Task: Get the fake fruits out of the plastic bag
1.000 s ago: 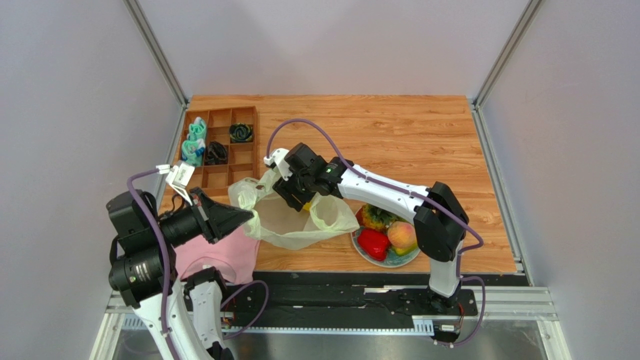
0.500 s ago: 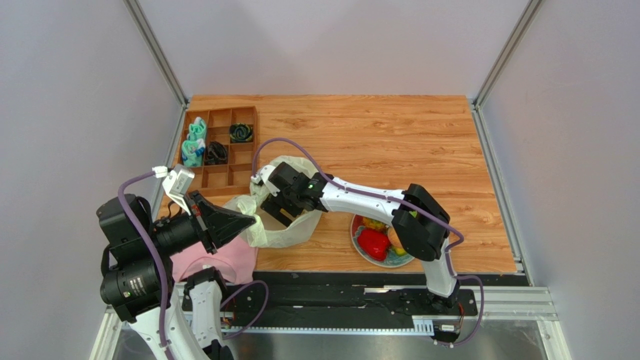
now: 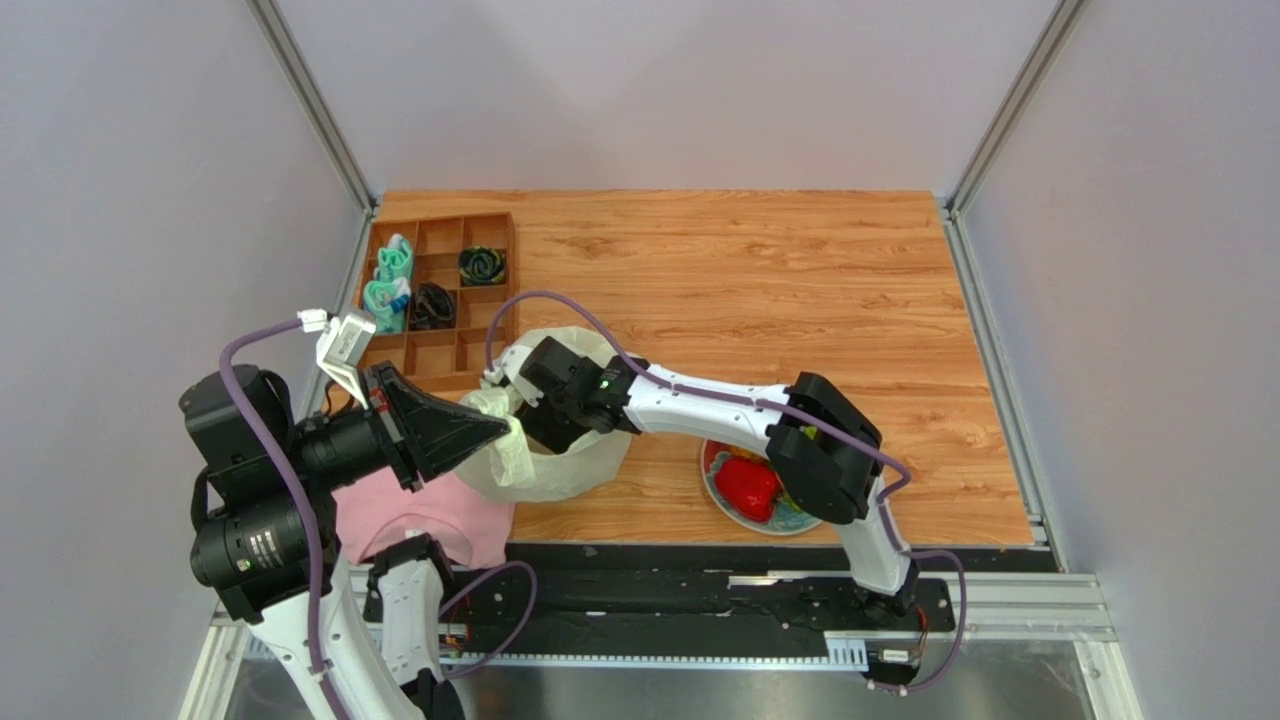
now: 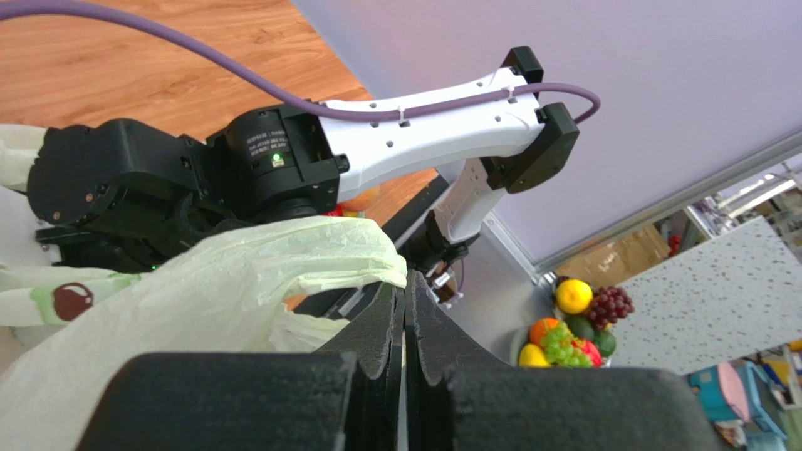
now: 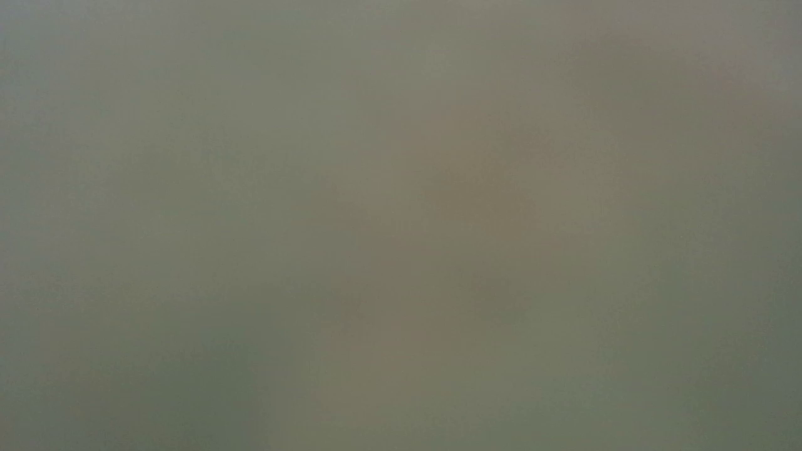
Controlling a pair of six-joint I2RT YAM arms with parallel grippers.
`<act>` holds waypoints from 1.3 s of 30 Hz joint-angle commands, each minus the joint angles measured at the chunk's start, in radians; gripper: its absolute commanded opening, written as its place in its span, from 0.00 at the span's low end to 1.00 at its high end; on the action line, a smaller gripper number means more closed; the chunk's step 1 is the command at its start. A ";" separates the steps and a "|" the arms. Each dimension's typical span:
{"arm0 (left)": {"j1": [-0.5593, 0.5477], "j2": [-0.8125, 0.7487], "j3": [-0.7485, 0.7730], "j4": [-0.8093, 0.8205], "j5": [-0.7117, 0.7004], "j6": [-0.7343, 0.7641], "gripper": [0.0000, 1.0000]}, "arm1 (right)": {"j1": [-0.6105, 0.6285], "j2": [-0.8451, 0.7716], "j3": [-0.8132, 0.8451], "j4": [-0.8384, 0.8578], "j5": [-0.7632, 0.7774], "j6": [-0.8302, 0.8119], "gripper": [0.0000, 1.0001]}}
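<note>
Plain pale grey walls [image 3: 661, 90] enclose a wood-grain desk [image 3: 781, 270] under even light. Aluminium posts [image 3: 308, 98] run down both rear corners.

L gripper [image 4: 405, 293] jaws together; R arm [image 3: 706, 408] out leftward.

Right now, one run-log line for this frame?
left gripper: shut on plastic bag edge | right gripper: inside bag mouth, jaws hidden | red fruit: on plate

The wooden desk [image 3: 781, 270] carries a compartmented tray [image 3: 440, 236] at far left, a pink cloth [image 3: 436, 518] at near left, the plastic bag [image 3: 556, 468] beside it, and a plate [image 3: 759, 522] at near right.
</note>
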 commanded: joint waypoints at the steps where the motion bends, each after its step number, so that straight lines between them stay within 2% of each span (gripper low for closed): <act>1: 0.004 -0.002 -0.045 0.096 0.182 -0.078 0.00 | 0.023 0.033 0.004 -0.002 -0.031 -0.001 0.57; 2: 0.004 -0.007 -0.052 0.099 0.167 -0.081 0.00 | 0.026 0.031 -0.001 -0.002 -0.031 -0.003 0.46; 4: 0.005 -0.016 -0.082 0.096 0.124 -0.073 0.00 | 0.032 0.005 -0.021 0.011 -0.063 -0.015 0.39; 5: 0.004 -0.023 -0.091 0.088 0.107 -0.055 0.00 | 0.032 -0.010 -0.024 0.015 -0.067 -0.027 0.30; 9: 0.004 -0.034 -0.111 -0.007 -0.024 0.050 0.00 | 0.016 -0.099 -0.027 -0.011 -0.084 -0.142 0.15; 11: 0.005 -0.036 -0.102 -0.047 -0.187 0.102 0.00 | 0.002 -0.179 -0.027 -0.028 -0.110 -0.182 0.11; 13: 0.004 -0.033 -0.100 -0.055 -0.352 0.119 0.00 | -0.035 -0.237 -0.027 -0.060 -0.191 -0.194 0.10; 16: 0.004 -0.024 -0.132 -0.047 -0.452 0.157 0.00 | -0.072 -0.342 -0.040 -0.100 -0.315 -0.216 0.07; 21: 0.004 0.030 -0.206 -0.019 -0.494 0.199 0.00 | -0.110 -0.460 -0.056 -0.159 -0.491 -0.210 0.05; 25: -0.013 0.058 -0.263 0.179 -0.477 0.102 0.00 | -0.130 -0.507 -0.053 -0.176 -0.592 -0.190 0.05; 29: -0.054 0.121 -0.264 0.179 -0.548 0.106 0.00 | -0.130 -0.532 -0.062 -0.138 -0.603 -0.170 0.06; 30: -0.054 0.127 -0.270 0.153 -0.604 0.100 0.00 | -0.121 -0.527 -0.067 -0.125 -0.594 -0.165 0.07; 32: -0.054 0.113 -0.310 0.142 -0.652 0.080 0.00 | -0.104 -0.468 -0.044 -0.120 -0.589 -0.156 0.08; 34: -0.056 0.081 -0.341 0.133 -0.697 0.056 0.00 | -0.063 -0.396 -0.027 -0.094 -0.526 -0.110 0.08; 36: -0.056 0.061 -0.335 0.108 -0.679 0.057 0.00 | -0.017 -0.337 -0.012 -0.058 -0.421 -0.063 0.07; 39: -0.054 -0.002 -0.272 0.049 -0.663 0.088 0.00 | 0.000 -0.248 0.003 -0.025 -0.283 0.037 0.07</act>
